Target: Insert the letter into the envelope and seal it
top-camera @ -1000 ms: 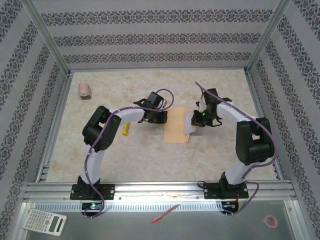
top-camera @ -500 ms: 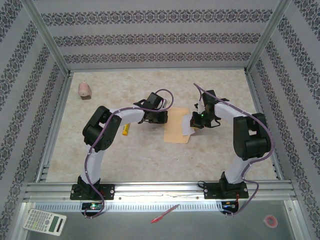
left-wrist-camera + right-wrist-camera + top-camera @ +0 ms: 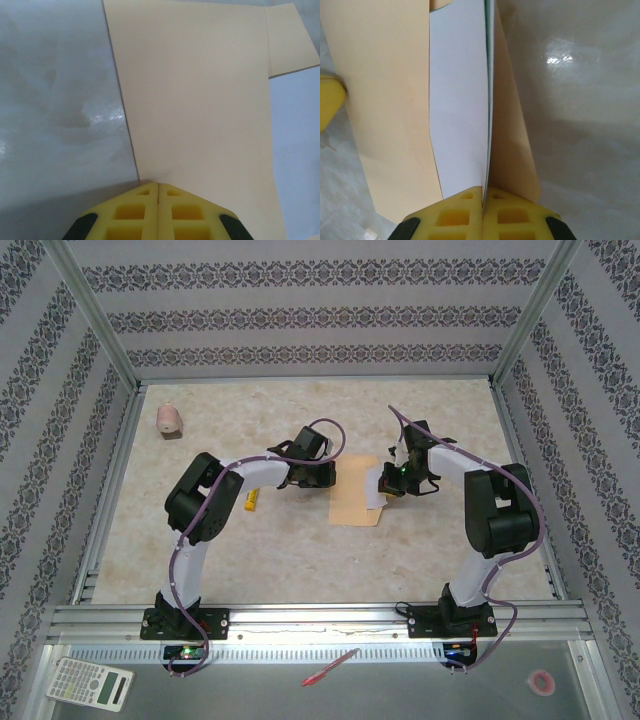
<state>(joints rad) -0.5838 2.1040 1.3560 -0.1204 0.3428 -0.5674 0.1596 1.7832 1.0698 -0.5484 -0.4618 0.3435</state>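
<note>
Each arm (image 3: 250, 470) has white links, black joints, a looping purple cable (image 3: 180, 560) and yellow gripper fingers (image 3: 135, 215).

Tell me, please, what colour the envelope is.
Light orange-tan, plain with no pattern; the envelope shows best in the left wrist view.

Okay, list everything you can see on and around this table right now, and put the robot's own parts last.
envelope: one, tan, mid-table between the grippers
letter: one, white with green edge, overlapping the envelope's right side
glue stick: one, yellow, left of the envelope
pink object: one, far-left table corner
calculator: one, pale, near-left ledge
pen: one, red, near ledge
small ring: one, pinkish, near-right ledge
left gripper: yellow fingers, shut, at the envelope's left edge
right gripper: yellow fingers, shut on the letter
</note>
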